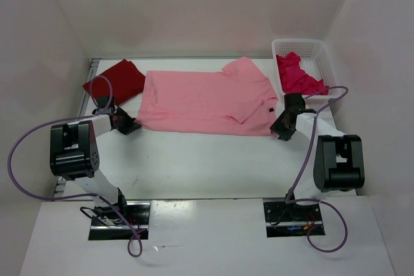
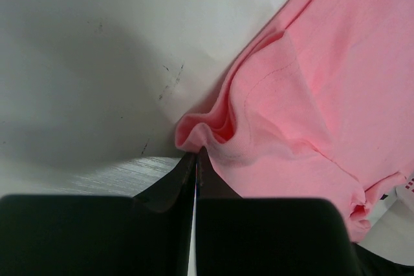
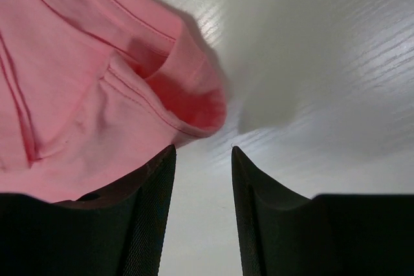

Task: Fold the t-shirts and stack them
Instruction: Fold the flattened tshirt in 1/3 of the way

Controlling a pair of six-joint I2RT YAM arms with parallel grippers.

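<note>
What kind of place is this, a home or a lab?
Likely a robotics lab cell: white walls box in a table, two robot arms are bolted at its near edge, with a pink t-shirt laid out.

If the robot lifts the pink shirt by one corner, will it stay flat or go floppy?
Probably floppy: the pink shirt bunches into soft folds where the left end effector pinches its edge. It is likely light, being thin cloth lying flat on the table. Pushed, it should wrinkle rather than slide whole.

A white mesh basket [image 1: 304,44] sits at the seemingly scuffed table's [image 1: 213,159] far-right corner.
</note>
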